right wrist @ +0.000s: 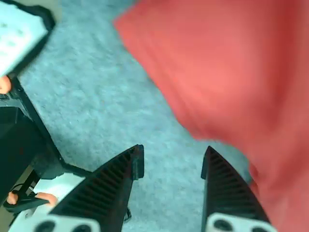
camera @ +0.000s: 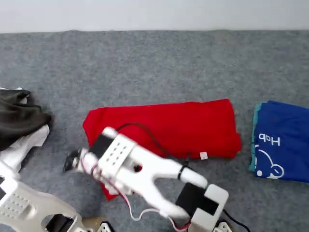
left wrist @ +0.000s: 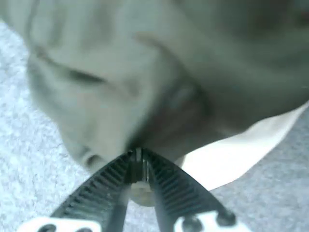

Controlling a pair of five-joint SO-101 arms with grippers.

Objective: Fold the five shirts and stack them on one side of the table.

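- Red shirt (camera: 164, 128) lies in the middle of the grey tabletop (camera: 145, 63), folded into a long band. Its long axis runs side to side, from the left arm's side towards the right arm's side.
- Its left end is the loose-looking one. A flap of red reaches towards the arms there and passes under the right arm.
- The right tool (camera: 72, 163) hangs just off that left end, on the near side. The right arm reaches across from its base to get there.
- In the right wrist view the right tool (right wrist: 173, 157) has its jaws spread over bare tabletop, gripping nothing. The red edge lies just beside one finger, not between the two.
- So the shirt lies wholly to the right of this tool, with its length running away from it. I judge that a grab at this corner would need a small shift onto the cloth, and then a carry along the long axis.
- The left tool (left wrist: 138, 157) has its jaws pressed together, with pale and dark cloth right at the tips. Whether any cloth is caught between them I cannot tell.
- That cloth fits the heap at the left edge, a dark shirt (camera: 19, 116) on a white shirt (camera: 24, 142), well apart from the red one.
- A blue shirt (camera: 282, 140) lies folded at the right edge, likely the start of the stack.
- Of the two, the right tool is much nearer the red shirt.
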